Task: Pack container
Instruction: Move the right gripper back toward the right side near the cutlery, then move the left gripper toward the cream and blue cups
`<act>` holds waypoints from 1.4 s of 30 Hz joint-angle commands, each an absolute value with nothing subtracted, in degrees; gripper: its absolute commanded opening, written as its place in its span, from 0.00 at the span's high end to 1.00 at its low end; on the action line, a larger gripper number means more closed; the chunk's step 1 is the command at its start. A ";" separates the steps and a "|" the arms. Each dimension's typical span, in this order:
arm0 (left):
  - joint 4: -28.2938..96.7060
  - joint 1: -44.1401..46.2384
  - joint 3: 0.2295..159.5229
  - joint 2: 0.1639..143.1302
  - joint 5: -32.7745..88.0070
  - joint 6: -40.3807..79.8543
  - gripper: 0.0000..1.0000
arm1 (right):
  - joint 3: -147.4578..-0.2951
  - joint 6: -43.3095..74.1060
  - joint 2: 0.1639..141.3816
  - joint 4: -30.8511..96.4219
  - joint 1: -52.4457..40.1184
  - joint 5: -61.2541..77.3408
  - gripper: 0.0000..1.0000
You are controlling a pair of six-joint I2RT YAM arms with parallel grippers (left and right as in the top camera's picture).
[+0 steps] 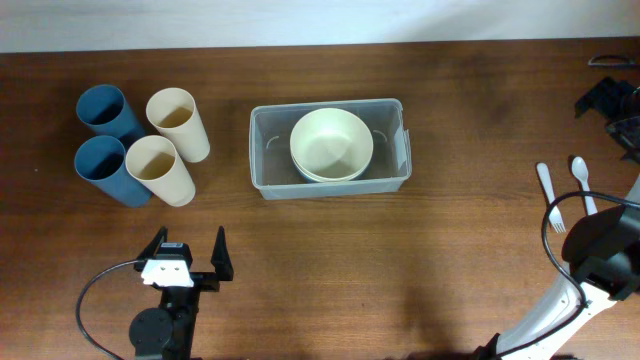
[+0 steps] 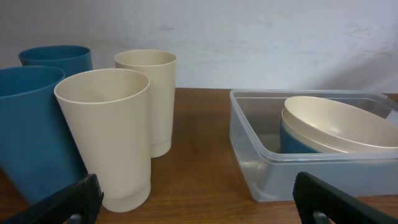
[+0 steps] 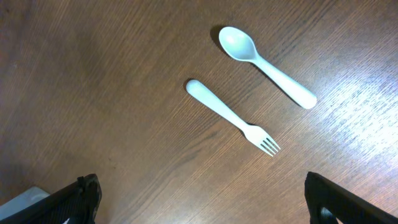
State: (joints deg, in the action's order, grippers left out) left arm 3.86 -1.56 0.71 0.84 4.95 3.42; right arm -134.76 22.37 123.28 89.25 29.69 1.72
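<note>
The clear rectangular container stands in the middle of the table and holds a cream bowl stacked on a blue bowl. In the left wrist view the container is ahead to the right with the bowl inside. My left gripper is open and empty, raised near the front edge, facing the cups and container; its jaws are spread wide. My right gripper is open and empty above a white fork and white spoon.
Two blue cups and two cream cups stand upright at the left. The fork and spoon lie at the right. Dark equipment sits at the far right edge.
</note>
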 commanded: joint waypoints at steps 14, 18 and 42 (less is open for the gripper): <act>1.13 -1.28 0.54 0.34 16.16 2.52 0.00 | -134.28 23.03 123.26 88.95 29.56 1.45 0.01; 1.13 -1.28 2.50 0.49 17.63 2.52 0.00 | -134.28 23.00 123.26 88.95 29.56 1.45 0.01; 7.49 -1.26 35.51 34.44 30.59 -10.07 0.00 | -134.28 23.03 123.26 88.95 29.56 1.45 0.01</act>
State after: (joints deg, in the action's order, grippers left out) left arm 8.34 -1.56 33.67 34.72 29.04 -8.27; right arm -134.65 22.48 123.28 89.06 29.69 1.72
